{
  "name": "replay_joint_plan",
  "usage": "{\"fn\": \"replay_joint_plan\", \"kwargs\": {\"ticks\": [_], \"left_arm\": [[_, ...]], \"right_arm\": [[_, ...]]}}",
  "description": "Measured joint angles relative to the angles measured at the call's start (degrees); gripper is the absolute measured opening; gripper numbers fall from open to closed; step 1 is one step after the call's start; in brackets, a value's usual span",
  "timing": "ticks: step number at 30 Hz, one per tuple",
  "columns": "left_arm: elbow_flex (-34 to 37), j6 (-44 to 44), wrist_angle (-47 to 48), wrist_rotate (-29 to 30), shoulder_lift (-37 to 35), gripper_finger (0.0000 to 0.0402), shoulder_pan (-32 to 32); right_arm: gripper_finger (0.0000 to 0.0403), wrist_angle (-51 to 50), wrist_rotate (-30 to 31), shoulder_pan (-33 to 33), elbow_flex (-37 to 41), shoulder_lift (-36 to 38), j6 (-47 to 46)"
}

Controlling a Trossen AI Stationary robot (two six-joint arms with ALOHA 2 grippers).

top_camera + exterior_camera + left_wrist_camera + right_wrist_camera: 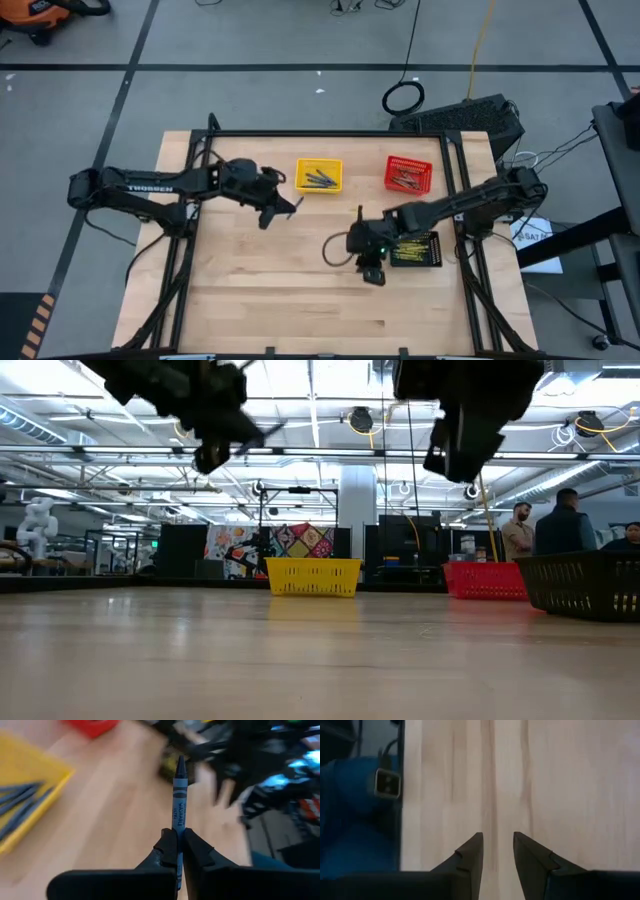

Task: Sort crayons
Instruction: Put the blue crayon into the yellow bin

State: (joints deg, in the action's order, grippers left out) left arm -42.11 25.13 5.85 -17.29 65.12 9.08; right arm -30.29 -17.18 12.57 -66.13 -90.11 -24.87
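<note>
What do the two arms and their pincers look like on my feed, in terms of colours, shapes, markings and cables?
Both arms are dark, near-black jointed links. The left arm carries white lettering along its link; the right arm has none legible. The left pincer ends in two slim black wedge fingers, as does the right pincer. A black cable loops beside the right pincer's wrist, where a small green light glows.

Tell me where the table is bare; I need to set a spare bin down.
Bare: the near wood of the table, and the left strip. Crowded: far edge with yellow basket, red basket, the left gripper; right side with black basket and right gripper.
</note>
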Motion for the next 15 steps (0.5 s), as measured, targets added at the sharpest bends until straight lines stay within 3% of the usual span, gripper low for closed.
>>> {"fn": "replay_joint_plan", "kwargs": {"ticks": [8,15], "left_arm": [[0.00,-3.18,-11.69,3.59,0.00,0.0000,-9.08],[0.00,-5.10,-14.70,6.95,0.05,0.0000,-14.20]], "right_arm": [[0.0093,12.35,21.04,5.11,0.00,0.00,4.19],[0.0093,27.90,27.84,5.30,0.00,0.00,12.49]]}}
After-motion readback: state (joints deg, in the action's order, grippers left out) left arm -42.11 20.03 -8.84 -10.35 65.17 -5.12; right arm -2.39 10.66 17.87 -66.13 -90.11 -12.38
